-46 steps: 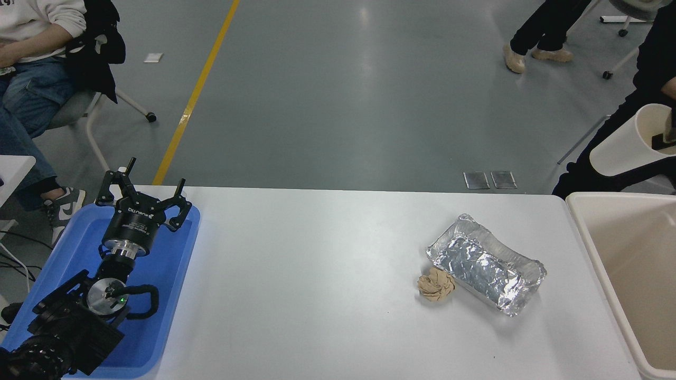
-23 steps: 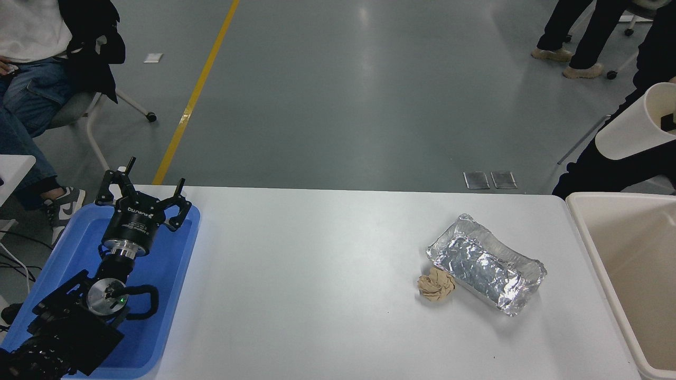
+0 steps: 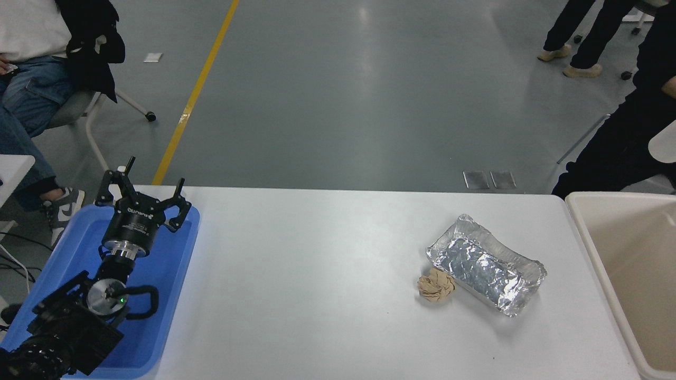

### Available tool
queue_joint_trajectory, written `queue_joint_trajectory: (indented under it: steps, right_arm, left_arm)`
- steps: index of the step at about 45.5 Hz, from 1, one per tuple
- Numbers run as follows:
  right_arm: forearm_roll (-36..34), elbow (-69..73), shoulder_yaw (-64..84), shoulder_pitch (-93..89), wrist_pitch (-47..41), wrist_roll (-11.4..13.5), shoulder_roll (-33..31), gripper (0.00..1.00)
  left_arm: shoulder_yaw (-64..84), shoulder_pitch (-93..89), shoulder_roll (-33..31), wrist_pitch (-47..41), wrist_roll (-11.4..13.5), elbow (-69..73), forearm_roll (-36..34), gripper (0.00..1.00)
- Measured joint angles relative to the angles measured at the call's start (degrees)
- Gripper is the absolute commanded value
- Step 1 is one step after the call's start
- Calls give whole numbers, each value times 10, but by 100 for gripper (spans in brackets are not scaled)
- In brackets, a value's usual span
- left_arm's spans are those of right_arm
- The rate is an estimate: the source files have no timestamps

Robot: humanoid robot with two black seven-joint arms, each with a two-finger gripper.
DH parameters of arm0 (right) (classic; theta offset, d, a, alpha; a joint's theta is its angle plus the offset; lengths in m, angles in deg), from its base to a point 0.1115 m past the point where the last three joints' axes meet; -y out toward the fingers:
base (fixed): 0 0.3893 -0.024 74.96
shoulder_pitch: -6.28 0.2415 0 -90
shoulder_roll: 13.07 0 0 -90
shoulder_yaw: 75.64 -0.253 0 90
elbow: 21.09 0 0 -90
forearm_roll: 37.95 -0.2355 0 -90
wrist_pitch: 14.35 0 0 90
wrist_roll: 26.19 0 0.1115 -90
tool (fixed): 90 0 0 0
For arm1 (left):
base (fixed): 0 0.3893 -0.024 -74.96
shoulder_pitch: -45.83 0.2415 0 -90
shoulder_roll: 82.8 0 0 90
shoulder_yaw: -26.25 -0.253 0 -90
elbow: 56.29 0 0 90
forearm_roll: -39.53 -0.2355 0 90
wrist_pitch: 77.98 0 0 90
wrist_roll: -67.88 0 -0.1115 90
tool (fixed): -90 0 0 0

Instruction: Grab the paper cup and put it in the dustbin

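Note:
Only a sliver of the off-white paper cup point(image 3: 665, 149) shows at the right edge, in the air above and behind the dustbin. Whatever holds it is out of view. The large beige dustbin point(image 3: 581, 214) stands at the table's right end, partly cut off by the picture's edge; the part of its inside that shows is bare. My right gripper is out of view. My left gripper point(image 3: 156, 172) is open and empty, parked over the blue tray point(image 3: 174, 274) at the lower left.
A crinkled silver foil tray point(image 3: 488, 270) lies on the white table right of centre, with a crumpled brown paper ball point(image 3: 436, 286) touching its near left side. People sit and stand beyond the table at the top left and top right.
The paper cup has moved right, and now only its edge shows at the picture's right side. The left arm has not moved. A person at the top right has walked on.

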Motion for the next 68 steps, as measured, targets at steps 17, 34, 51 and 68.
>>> queue_joint_trajectory:
  steps: [17, 34, 51, 68]
  right_arm:
    - [-90, -142, -113, -261, 171, 154, 77, 0]
    - [-112, -172, -282, -397, 306, 245, 149, 0]
    - [-124, -176, -335, -444, 354, 260, 183, 100]
    - [-129, -168, -344, -415, 357, 262, 184, 100]
  left_arm:
    - [0, 0, 0, 0, 0, 0, 0, 100]
    - [0, 0, 0, 0, 0, 0, 0, 100]
    - [0, 0, 0, 0, 0, 0, 0, 100]
    - [0, 0, 0, 0, 0, 0, 0, 100]
